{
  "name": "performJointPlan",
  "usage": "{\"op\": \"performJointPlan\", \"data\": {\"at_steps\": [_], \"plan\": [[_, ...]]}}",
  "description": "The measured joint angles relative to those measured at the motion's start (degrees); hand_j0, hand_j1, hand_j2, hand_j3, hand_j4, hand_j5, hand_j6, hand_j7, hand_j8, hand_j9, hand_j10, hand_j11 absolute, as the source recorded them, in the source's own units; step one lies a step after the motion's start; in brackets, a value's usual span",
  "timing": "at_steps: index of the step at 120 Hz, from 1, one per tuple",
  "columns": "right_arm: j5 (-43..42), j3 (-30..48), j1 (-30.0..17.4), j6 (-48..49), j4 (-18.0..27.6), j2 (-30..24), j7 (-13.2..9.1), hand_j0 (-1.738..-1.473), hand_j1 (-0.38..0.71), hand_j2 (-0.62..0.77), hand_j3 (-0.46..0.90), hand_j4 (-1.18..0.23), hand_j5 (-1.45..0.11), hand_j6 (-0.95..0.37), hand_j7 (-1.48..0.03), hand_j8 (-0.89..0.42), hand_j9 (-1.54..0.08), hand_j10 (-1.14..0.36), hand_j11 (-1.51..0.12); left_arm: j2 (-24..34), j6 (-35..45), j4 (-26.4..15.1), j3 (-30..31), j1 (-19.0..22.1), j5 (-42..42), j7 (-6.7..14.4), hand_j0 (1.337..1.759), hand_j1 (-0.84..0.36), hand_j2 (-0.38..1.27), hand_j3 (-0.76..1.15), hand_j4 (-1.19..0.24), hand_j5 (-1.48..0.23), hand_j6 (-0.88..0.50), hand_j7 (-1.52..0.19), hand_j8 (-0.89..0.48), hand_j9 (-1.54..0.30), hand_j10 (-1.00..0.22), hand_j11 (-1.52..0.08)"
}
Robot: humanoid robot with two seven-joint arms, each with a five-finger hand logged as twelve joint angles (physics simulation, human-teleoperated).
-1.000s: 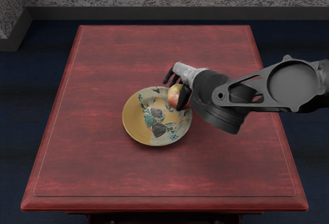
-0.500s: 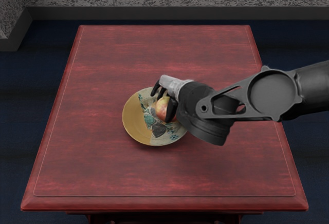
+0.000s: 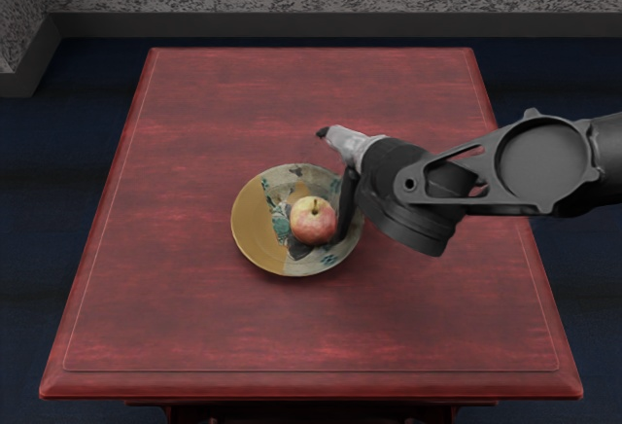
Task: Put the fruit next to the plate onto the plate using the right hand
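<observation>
The desk (image 3: 194,327) is a broad rectangle of reddish, streaky wood grain with a raised lip along its edges. The right arm (image 3: 544,161) reaches in over it, matte dark grey, built from a flat round joint disc and a thick cylindrical wrist.

Near the desk's middle lies the plate (image 3: 255,225), round and shallow, ochre on its left side and patterned with dark leaf shapes on pale ground elsewhere.

The right robot hand (image 3: 348,163) hovers at the plate's right rim, pale metal at the knuckles. Its dark fingers (image 3: 344,208) are spread and grip nothing, one hanging just beside the fruit; whether it touches cannot be told.

The apple (image 3: 313,220) sits upright on the plate, slightly right of centre, smooth and round, red blushing to yellow, with a short stem on top.

The step in hand looks like clearing away. Lifting the hand up and rightward, fingers kept wide, would avoid nudging a round fruit that rolls easily on a glazed surface.
</observation>
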Motion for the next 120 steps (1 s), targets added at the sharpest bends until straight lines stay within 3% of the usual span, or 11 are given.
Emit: {"op": "performJointPlan", "data": {"at_steps": [46,70,84,120], "plan": [[-0.24,0.63,-2.23,0.00,-0.12,-10.67,0.00,-1.658,-0.34,0.00,0.00,-0.01,-0.01,-0.01,-0.01,-0.01,-0.01,-0.01,-0.01,0.00,0.01,0.01,0.04,0.30,0.00,0.01,1.658,0.34,0.00,0.00,-0.01,-0.01,-0.01,-0.01,-0.01,-0.01,-0.01,-0.01],[-0.15,3.24,-2.69,0.00,-0.24,-13.66,0.00,-1.658,-0.35,0.00,0.00,0.00,0.00,0.00,0.00,0.00,0.00,0.00,0.00,0.00,0.09,0.49,0.09,3.72,0.02,0.02,1.658,0.34,0.00,0.00,-0.01,-0.01,-0.01,-0.01,-0.01,-0.01,-0.01,-0.01],[-0.10,3.74,-2.86,0.00,-0.31,-15.12,0.00,-1.658,-0.35,0.00,0.00,0.00,0.00,0.00,0.00,0.00,0.00,0.00,0.00,0.00,0.36,0.87,0.15,0.56,0.07,0.05,1.658,0.34,0.00,0.00,-0.01,-0.01,-0.01,-0.01,-0.01,-0.01,-0.01,-0.01],[-0.15,7.09,-5.45,-0.01,-0.49,-21.14,0.00,-1.658,-0.35,0.00,0.00,0.00,0.00,0.00,0.00,0.00,0.00,0.00,0.00,0.00,0.55,0.86,0.07,0.66,0.09,0.06,1.658,0.34,0.00,0.00,-0.01,-0.01,-0.01,-0.01,-0.01,-0.01,-0.01,-0.01]]}}
